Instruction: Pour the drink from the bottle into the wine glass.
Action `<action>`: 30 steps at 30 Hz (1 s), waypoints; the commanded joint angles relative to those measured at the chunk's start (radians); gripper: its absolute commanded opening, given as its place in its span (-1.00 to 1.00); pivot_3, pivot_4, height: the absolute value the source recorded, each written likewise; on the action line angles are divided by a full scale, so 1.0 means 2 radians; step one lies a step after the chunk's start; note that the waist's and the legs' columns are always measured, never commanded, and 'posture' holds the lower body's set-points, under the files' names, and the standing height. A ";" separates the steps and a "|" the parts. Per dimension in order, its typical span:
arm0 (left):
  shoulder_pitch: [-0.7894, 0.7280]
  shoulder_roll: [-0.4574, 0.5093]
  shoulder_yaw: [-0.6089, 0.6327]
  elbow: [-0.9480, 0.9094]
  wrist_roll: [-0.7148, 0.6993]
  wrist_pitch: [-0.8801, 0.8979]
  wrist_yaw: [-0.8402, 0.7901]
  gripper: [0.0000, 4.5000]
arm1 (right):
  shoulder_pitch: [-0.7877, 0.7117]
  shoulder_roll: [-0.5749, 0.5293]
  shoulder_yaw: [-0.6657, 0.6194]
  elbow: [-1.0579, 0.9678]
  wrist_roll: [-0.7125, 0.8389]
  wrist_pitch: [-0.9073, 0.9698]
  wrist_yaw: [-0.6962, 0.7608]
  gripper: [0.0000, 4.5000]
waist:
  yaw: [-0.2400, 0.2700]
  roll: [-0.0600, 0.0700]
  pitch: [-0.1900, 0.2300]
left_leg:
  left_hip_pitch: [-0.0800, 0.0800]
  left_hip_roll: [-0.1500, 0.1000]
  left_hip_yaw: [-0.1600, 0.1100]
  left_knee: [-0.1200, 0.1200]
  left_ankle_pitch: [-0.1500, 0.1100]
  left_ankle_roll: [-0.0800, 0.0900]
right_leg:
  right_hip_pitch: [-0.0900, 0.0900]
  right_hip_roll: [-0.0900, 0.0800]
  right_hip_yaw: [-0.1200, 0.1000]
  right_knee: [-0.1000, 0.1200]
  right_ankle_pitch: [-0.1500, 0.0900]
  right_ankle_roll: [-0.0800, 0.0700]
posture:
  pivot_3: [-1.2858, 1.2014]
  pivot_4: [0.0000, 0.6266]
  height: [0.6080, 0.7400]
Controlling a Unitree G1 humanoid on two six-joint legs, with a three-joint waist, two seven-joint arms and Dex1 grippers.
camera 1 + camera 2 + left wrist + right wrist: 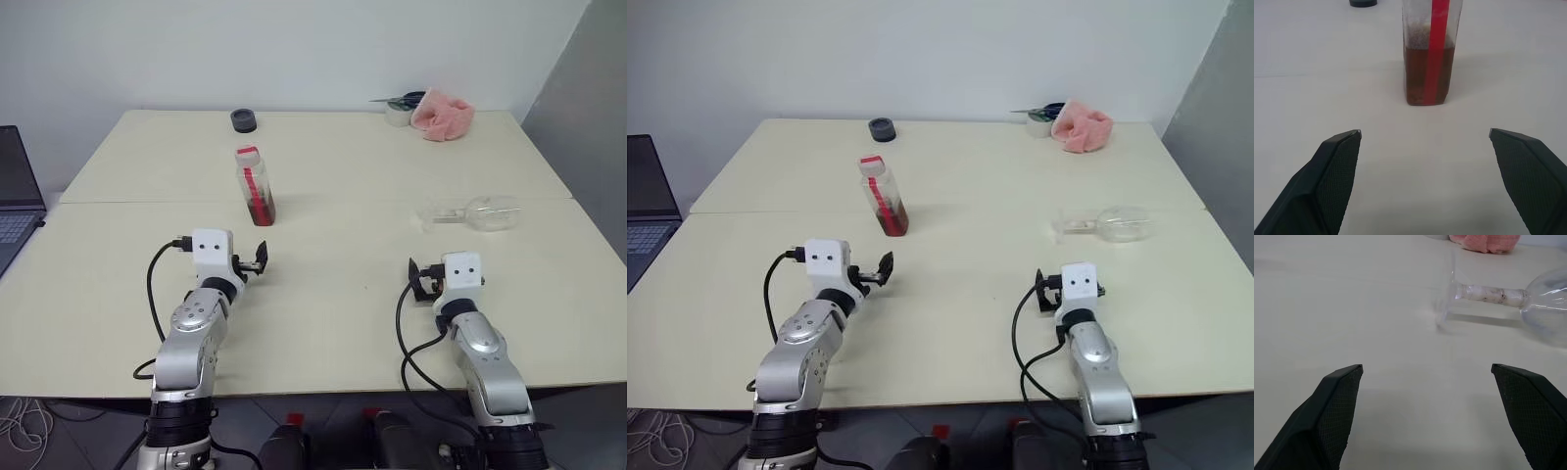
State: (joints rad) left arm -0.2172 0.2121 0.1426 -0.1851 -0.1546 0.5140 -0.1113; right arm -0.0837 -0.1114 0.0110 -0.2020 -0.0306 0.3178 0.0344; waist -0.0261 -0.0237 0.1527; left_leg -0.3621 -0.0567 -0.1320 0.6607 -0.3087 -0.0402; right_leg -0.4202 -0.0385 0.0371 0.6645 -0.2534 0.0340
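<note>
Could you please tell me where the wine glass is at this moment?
The wine glass lies on its side on the right half of the table, just beyond the open right gripper and nearer than the pink cloth.

clear plastic bottle [255, 185]; clear, glossy wine glass [472, 212]; smooth matt table [343, 294]; soft pink cloth [443, 115].

Bare tabletop [323, 294] lies between the left gripper [261, 258] and the bottle [255, 186] at its 12 o'clock; the glass [470, 212], on its side, sits unobstructed at the right gripper's [415, 278] 1 o'clock.
</note>
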 commanded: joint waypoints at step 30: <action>-0.135 0.000 0.022 0.016 -0.006 0.002 0.025 0.99 | -0.194 -0.057 0.016 -0.102 0.271 0.133 0.246 1.00 | 0.000 0.000 0.000 | 0.000 0.000 0.000 0.000 0.000 0.000 | 0.000 0.000 0.000 0.000 0.000 0.000 | 0.03 -0.52 1.00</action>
State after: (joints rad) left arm -0.4598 0.2100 0.1659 -0.1422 -0.1650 0.5504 -0.0692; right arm -0.4519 -0.2264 0.0426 -0.3769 0.4939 0.5848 0.5211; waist -0.0268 -0.0235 0.1531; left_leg -0.3631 -0.0572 -0.1328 0.6614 -0.3087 -0.0402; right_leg -0.4207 -0.0390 0.0362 0.6645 -0.2531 0.0339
